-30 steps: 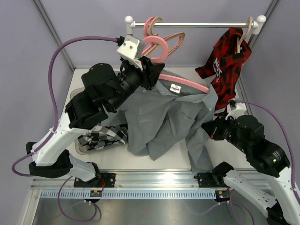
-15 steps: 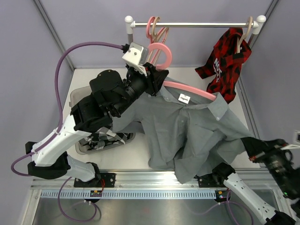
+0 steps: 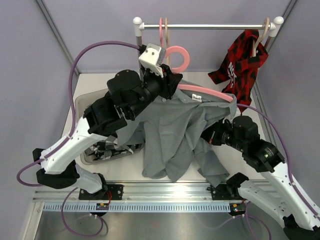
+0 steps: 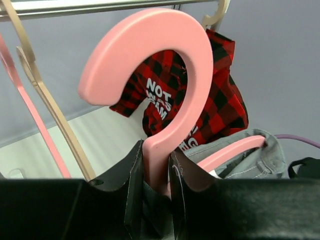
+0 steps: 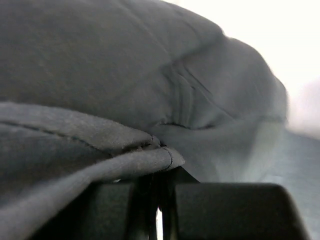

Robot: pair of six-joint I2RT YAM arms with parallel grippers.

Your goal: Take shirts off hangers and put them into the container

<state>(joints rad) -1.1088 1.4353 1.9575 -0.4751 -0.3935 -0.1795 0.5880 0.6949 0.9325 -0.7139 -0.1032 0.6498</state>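
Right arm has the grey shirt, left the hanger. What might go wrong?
1. The grey shirt is draped over the pink hanger; a pull from the right gripper may snag it or twist the hanger out of the left gripper, which pinches only its neck.
2. The shirt hangs mostly beside the container, so released here it may land on the table.

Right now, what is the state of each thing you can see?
pink hanger: off the rail, neck clamped in left gripper
grey shirt: draped on the pink hanger, one part pinched by right gripper
red plaid shirt: hanging on the rail
container: holds a black-and-white plaid shirt
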